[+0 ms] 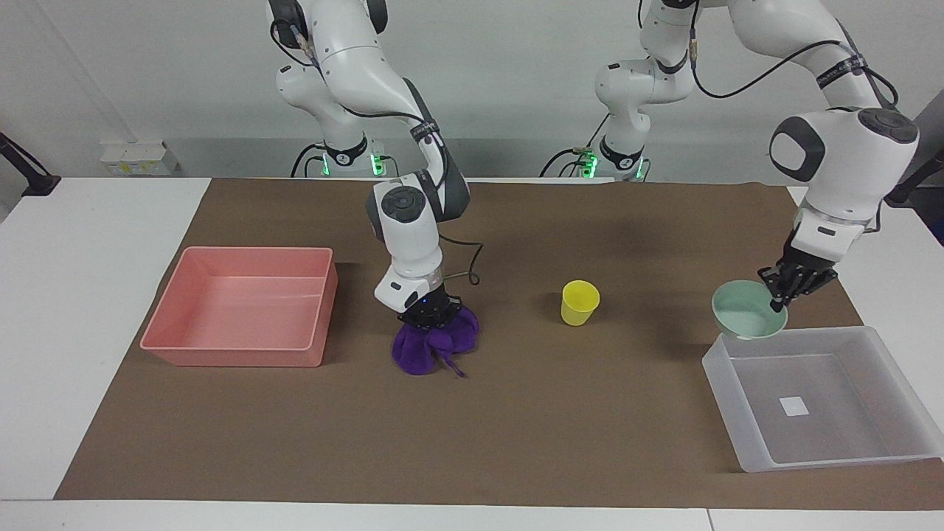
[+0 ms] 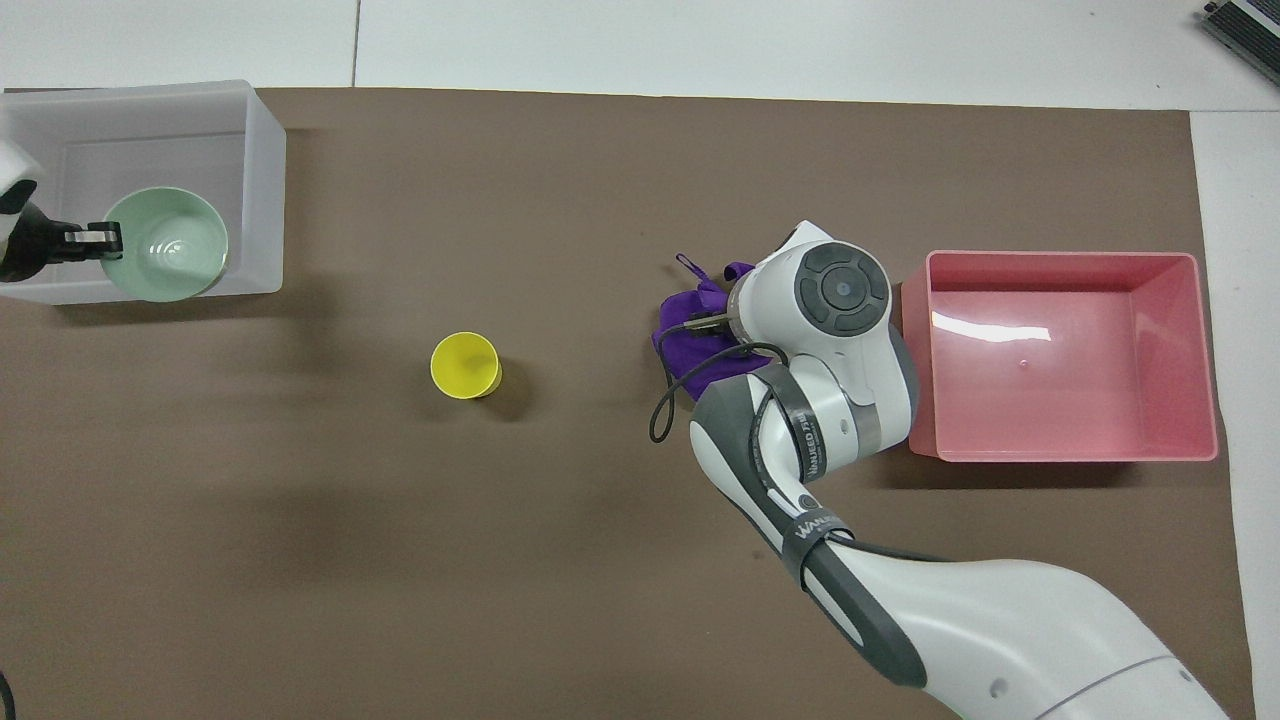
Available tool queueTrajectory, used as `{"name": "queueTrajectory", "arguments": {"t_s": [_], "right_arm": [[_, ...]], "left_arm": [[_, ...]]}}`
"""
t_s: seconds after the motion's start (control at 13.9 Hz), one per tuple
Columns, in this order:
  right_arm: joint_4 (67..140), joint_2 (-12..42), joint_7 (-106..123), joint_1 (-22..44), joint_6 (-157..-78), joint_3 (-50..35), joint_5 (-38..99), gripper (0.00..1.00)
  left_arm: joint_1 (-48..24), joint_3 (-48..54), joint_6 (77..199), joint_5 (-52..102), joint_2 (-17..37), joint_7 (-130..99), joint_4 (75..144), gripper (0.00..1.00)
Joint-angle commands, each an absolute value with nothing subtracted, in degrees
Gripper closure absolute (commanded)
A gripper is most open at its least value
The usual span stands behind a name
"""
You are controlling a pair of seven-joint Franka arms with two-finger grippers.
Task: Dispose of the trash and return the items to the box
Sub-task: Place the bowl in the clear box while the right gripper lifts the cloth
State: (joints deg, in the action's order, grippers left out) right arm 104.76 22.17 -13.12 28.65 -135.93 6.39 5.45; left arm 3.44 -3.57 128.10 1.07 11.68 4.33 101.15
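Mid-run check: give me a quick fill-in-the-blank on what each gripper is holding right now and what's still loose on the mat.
1. The left gripper holds the mint-green ____ by its rim over the translucent tub.
2. The right gripper is shut on the ____ cloth beside the pink tray.
3. The item standing alone on the mat, held by neither gripper, is the yellow ____.

Missing words: bowl; purple; cup
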Motion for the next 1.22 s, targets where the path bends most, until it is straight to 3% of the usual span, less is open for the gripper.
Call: {"name": "queueTrajectory", "arguments": {"t_s": [0.0, 0.36, 0.58, 1.01, 1.08, 1.15], "right_arm": [[103.72, 17.24, -13.71, 26.02, -130.45, 6.15, 5.54, 1.00], [98.62, 12.14, -13.71, 22.07, -122.54, 6.24, 5.54, 1.00], [97.12, 8.19, -13.01, 19.35, -118.57, 6.33, 5.01, 1.00], [97.29, 1.68, -0.64, 8.20, -110.84, 6.24, 2.20, 1.00], [98.08, 1.50, 1.91, 5.82, -110.74, 6.15, 2.11, 1.00], [99.65, 0.89, 4.46, 3.89, -111.00, 6.15, 2.11, 1.00]], "left_arm": [[6.32, -2.90, 124.81, 3.07, 22.99, 5.01, 86.18, 1.00], [8.17, -2.37, 123.13, 2.99, 38.12, 4.92, 68.48, 1.00], [8.96, -2.20, 127.95, 3.16, 41.04, 5.01, 69.07, 1.00], [8.62, -2.11, 132.01, 3.25, 40.08, 5.27, 77.51, 1.00], [8.53, -2.11, 131.40, 3.16, 40.08, 5.27, 77.35, 0.92], [8.53, -2.11, 131.14, 3.16, 39.99, 5.27, 77.00, 0.73]]}}
